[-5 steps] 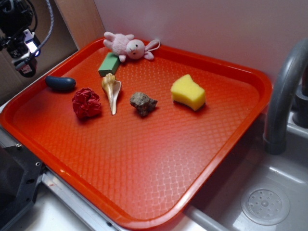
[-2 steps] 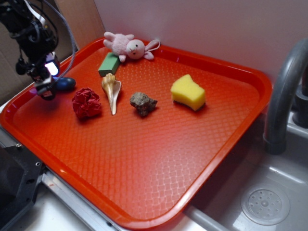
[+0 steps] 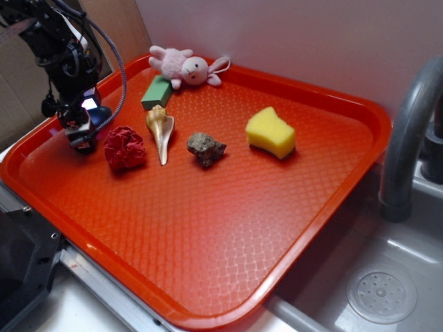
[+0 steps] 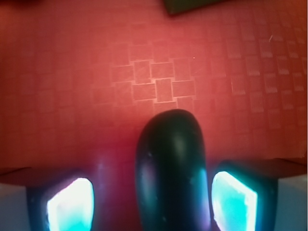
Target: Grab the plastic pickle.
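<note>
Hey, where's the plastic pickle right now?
In the wrist view the plastic pickle lies on the red tray between the claw fingers. In the exterior view it sits at the tray's left edge, beside the red crumpled ball.

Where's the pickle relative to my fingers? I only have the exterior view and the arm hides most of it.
Observer: On the wrist view the pickle lies lengthwise between the two fingers, nearer the right one.
Operator: Are the pads touching it?
Observer: Not clearly. A wide strip of tray shows on the left side, so the gripper looks open.
Operator: Anything else near the fingertips?
Observer: Only a dark green edge, probably the green block, at the top of the wrist view, well ahead of the pickle's rounded end.
</note>
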`<action>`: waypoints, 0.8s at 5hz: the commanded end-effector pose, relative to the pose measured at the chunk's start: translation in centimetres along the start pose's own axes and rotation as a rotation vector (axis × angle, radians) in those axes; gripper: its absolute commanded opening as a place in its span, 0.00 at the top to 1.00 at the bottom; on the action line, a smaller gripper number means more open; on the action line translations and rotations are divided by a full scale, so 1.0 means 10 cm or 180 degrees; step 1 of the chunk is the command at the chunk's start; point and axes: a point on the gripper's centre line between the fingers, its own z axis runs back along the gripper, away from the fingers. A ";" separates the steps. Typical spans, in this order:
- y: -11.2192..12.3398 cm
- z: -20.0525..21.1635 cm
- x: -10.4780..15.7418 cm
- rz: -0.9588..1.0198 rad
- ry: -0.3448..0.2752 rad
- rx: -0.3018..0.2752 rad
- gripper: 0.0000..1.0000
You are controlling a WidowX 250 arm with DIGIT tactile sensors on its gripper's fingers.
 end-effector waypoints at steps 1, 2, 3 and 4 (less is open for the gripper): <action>0.00 0.01 0.05 -0.0049 0.0011 0.0091 0.00; -0.04 -0.01 0.06 -0.0080 0.0111 0.0114 1.00; -0.03 0.00 0.06 -0.0074 0.0176 0.0234 1.00; -0.02 0.04 0.04 -0.0058 0.0313 0.0253 1.00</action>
